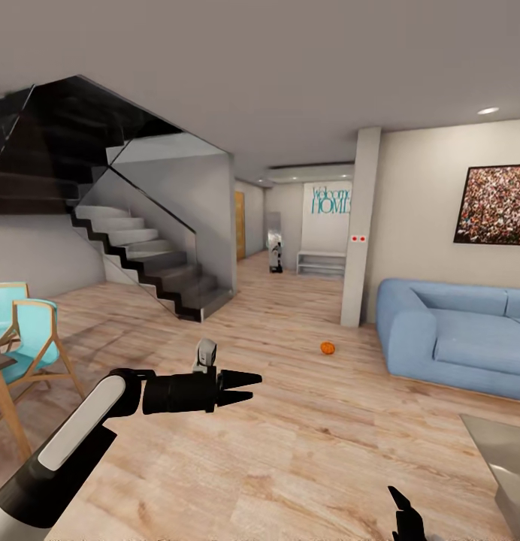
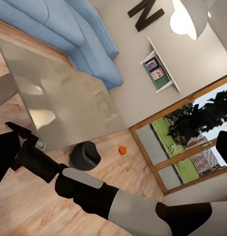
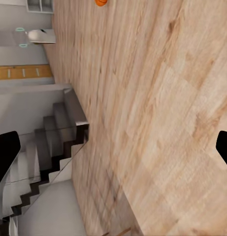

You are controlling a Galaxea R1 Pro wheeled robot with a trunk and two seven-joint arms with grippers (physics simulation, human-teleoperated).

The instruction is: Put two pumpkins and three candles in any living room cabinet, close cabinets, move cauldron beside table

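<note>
Room: open-plan living space with pale wood floor [image 1: 290,443], a staircase [image 1: 151,263] with glass balustrade on the left, a blue sofa [image 1: 455,338] on the right under a framed picture [image 1: 494,204].
Table: low glass-topped table [image 1: 508,458], just a corner at the head view's right edge; in the left wrist view its glossy top [image 2: 64,103] lies just in front of the sofa.
Pumpkins: one small orange pumpkin [image 1: 328,348] sits on the bare floor just in front of the pillar [image 1: 361,225], well apart from both grippers; another orange ball [image 2: 122,150] lies on the floor near the window [image 2: 192,142], seemingly the second pumpkin, though too small to be sure.
Cauldron: dark round pot [image 2: 84,155] on the floor just beside the table's corner.
Left gripper: left gripper [image 1: 241,387] held out level over the floor, fingers wide apart, empty.
Right gripper: right gripper [image 1: 404,511] low by the bottom edge; in its wrist view the fingers stand wide apart with nothing between.
Progress: early, by my judgement; at least one pumpkin is not yet stowed, and no candle or cabinet can be checked from here. The cauldron may already count as next to the table.
Pumpkin look: round, bright orange, too distant for ribs or stem.
</note>
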